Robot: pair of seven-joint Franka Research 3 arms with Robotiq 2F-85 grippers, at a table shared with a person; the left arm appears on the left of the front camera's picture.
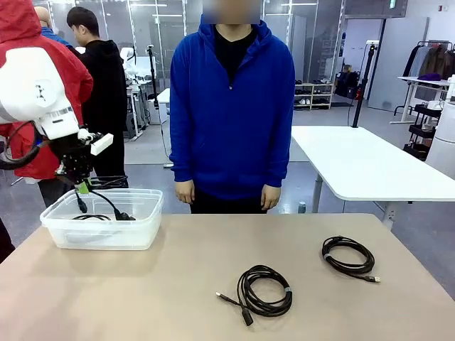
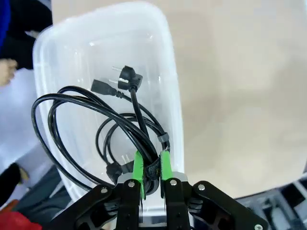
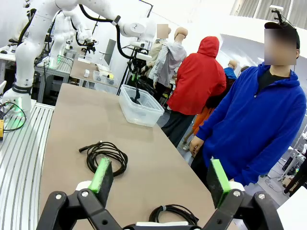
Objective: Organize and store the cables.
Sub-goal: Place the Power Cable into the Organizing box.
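Two cables (image 1: 264, 291) on table (image 1: 178, 284); third cable (image 2: 135, 111) in left fingers' (image 2: 138, 167) grip above tub (image 1: 57, 231); right fingers (image 3: 102, 173) apart.

Seemingly a lab or open workspace: glass partitions (image 1: 158, 32), white worktable (image 1: 370, 169), clothes rack (image 1: 429, 62) (grey floor (image 1: 146, 153) throughout).

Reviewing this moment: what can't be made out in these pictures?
- Left wrist view: how many cables the bin holds. The held cable, pinched in the left hand, overlaps whatever lies beneath.
- Right wrist view: the near cable, its lower part hidden behind the right hand.
- Front view: the middle cable, plug type too small to tell.
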